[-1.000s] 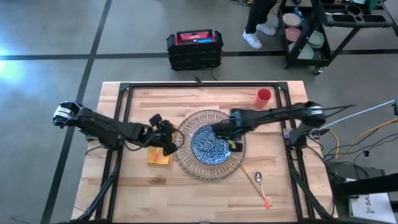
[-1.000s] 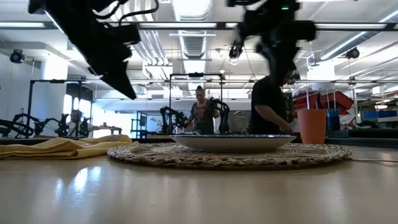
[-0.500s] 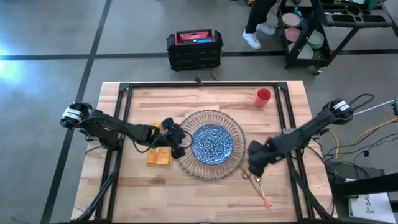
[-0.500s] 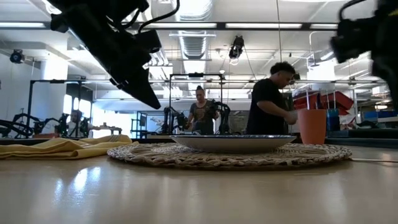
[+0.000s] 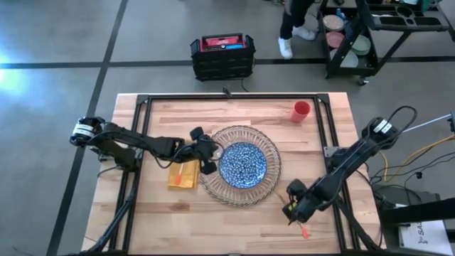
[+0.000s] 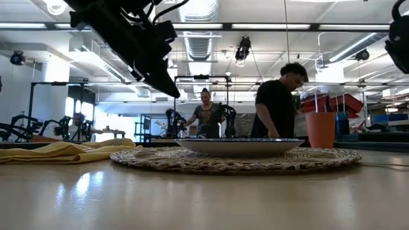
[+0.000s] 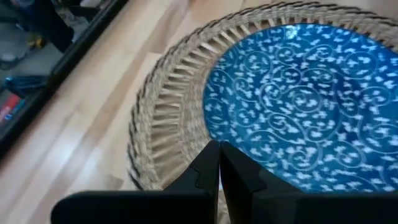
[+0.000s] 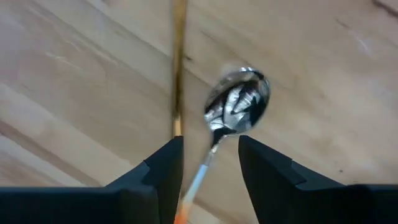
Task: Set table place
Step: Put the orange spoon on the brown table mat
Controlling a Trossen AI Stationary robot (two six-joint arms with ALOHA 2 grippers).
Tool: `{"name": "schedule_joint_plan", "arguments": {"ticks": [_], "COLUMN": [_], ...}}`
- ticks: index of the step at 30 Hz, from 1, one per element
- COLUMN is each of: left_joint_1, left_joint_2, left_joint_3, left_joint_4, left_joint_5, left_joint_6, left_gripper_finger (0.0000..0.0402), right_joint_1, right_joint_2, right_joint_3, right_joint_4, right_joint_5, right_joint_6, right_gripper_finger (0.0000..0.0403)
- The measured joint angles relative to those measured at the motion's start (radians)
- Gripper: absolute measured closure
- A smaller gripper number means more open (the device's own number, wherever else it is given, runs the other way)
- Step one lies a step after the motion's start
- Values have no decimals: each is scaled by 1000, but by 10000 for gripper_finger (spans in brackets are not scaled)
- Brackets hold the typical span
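Light wooden boards make the tabletop (image 5: 234,114), and a black frame rail runs on it near its edges. Beyond it, the low view looks into a workshop room where two persons stand among racks and other dark robot arms.

Going from left to right in the high view, the left arm reaches from the left edge toward the middle. Below its forearm lies the yellow napkin (image 5: 183,174), just beside the left rim of the charger. The left pincer (image 5: 208,158) hangs over this left rim; in the left wrist view its two fingers (image 7: 208,174) are pressed together with nothing between them, above the border where the ribbed rim meets the plate. In the low view the pincer hangs clearly above the table setting and touches nothing.

At the middle is the wide ribbed charger (image 5: 231,194), and the blue-patterned plate (image 5: 243,162) rests on its centre. The small red cup (image 5: 301,110) stands upright near the far right part of the tabletop, well apart from the charger.

To the right of the charger, near the front edge, lies the spoon (image 8: 239,102) with orange handle (image 5: 304,231), flat on the wood beside a thin wooden stick (image 8: 179,62). The right pincer (image 5: 293,208) is over it. In the right wrist view its fingers (image 8: 165,171) are spread, one on each side of the spoon's neck, not gripping it.
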Motion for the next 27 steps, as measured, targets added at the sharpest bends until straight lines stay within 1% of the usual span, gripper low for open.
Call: {"name": "schedule_joint_plan", "arguments": {"ticks": [4,9,12,17,20,23,27], "left_joint_1": [28,62,79,104,109,110,110], "left_joint_2": [0,0,0,0,0,0,0], "left_joint_3": [19,23,23,23,23,23,23], "left_joint_4": [17,59,73,79,86,98,105], "left_joint_5": [0,0,4,75,82,82,82], "left_joint_6": [61,137,149,149,163,189,197], "left_gripper_finger": [402,402,402,402,402,402,402], "right_joint_1": [38,77,79,70,68,61,48], "right_joint_2": [65,142,187,231,245,251,251], "right_joint_3": [24,69,95,111,106,96,92], "right_joint_4": [-4,1,-4,-3,-3,-4,-11], "right_joint_5": [-50,-68,-70,-71,-75,-79,-86], "right_joint_6": [56,130,135,122,86,74,56], "right_gripper_finger": [277,291,296,301,309,332,389]}}
